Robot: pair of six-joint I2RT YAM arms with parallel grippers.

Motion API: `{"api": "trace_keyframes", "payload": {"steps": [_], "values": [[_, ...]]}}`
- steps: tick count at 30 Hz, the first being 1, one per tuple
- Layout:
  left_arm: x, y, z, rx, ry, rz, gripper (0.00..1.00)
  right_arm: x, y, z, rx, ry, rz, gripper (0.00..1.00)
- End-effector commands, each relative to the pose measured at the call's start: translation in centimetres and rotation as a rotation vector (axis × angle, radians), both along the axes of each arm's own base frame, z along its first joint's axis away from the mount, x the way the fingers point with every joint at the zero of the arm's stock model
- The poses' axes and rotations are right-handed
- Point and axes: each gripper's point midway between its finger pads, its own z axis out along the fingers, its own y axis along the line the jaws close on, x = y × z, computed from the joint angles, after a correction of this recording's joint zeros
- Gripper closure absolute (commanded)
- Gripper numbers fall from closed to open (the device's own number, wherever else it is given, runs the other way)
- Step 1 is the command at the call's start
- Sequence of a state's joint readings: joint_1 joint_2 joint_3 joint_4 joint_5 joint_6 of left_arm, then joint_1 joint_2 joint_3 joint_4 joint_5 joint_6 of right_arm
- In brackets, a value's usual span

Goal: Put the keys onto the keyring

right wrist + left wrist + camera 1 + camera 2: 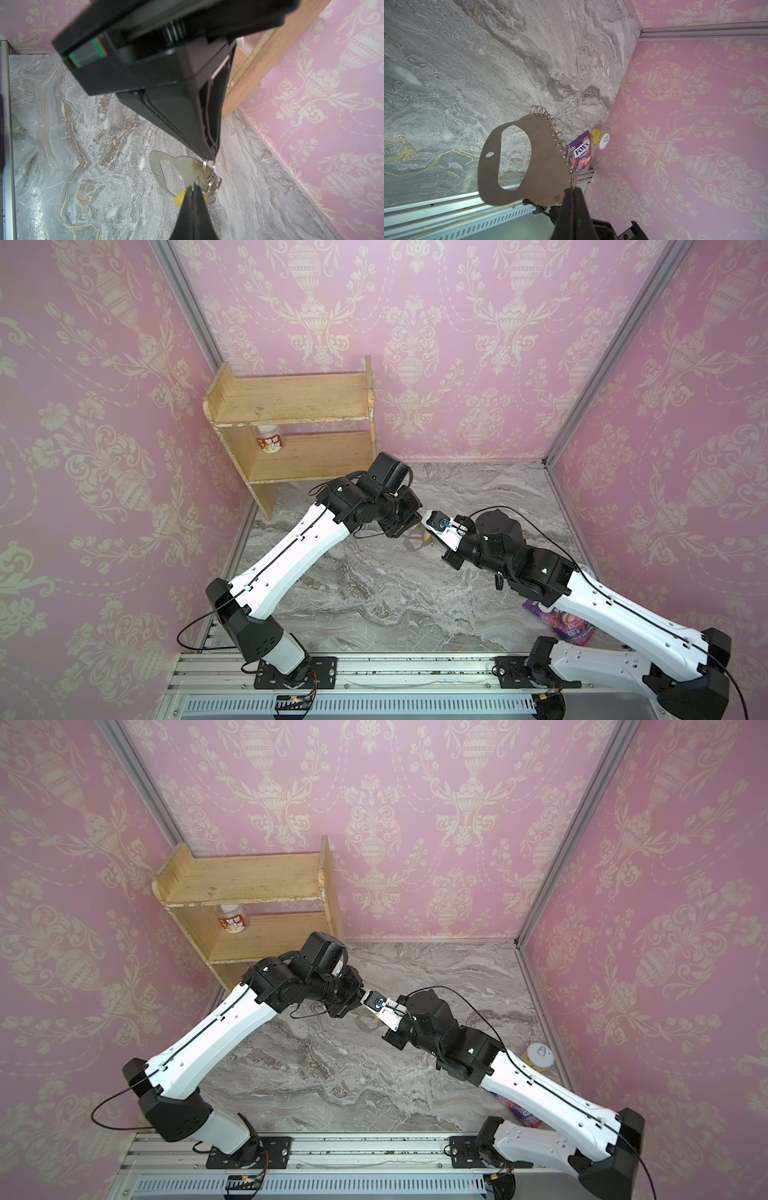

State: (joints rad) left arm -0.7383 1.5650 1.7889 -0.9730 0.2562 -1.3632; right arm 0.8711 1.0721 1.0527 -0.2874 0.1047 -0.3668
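The keyring (pixel 525 182), a flat grey plate with an oval cut-out and silver rings (pixel 550 124) along one edge, hangs in the air over the marble floor. My left gripper (pixel 572 188) is shut on the end ring. In both top views the plate (pixel 413 545) (pixel 363 1026) shows small between the two grippers. My right gripper (pixel 194 186) is shut on the keys, right against the plate (pixel 182 164) by its rings. The yellow tag (pixel 179 199) pokes out on both sides of the fingers and a thin silver piece sticks out past the tips. The left gripper's black fingers (pixel 197 124) fill the upper part of the right wrist view.
A wooden shelf (pixel 291 406) stands at the back left with a small jar (pixel 270 439) on its lower board. A purple candy bag (pixel 581 153) and a yellow can (pixel 540 1056) lie by the right wall. An aluminium rail (pixel 374 668) runs along the front.
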Motion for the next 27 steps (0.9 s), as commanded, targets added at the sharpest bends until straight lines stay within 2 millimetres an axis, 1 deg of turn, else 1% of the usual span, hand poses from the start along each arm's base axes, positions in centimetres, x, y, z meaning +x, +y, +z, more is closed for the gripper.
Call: {"api": "trace_keyframes", "payload": {"steps": [1, 14, 27], "values": [[-0.3, -0.5, 0.6, -0.028, -0.003, -0.006, 1.00, 0.3, 0.2, 1.8, 0.023, -0.052, -0.006, 1.00], [-0.6, -0.4, 0.2, -0.030, 0.007, -0.008, 1.00, 0.4, 0.1, 2.6, 0.033, -0.074, -0.011, 1.00], [-0.8, -0.1, 0.4, -0.099, 0.039, 0.013, 1.00, -0.6, -0.4, 1.7, 0.027, -0.055, 0.013, 1.00]]}}
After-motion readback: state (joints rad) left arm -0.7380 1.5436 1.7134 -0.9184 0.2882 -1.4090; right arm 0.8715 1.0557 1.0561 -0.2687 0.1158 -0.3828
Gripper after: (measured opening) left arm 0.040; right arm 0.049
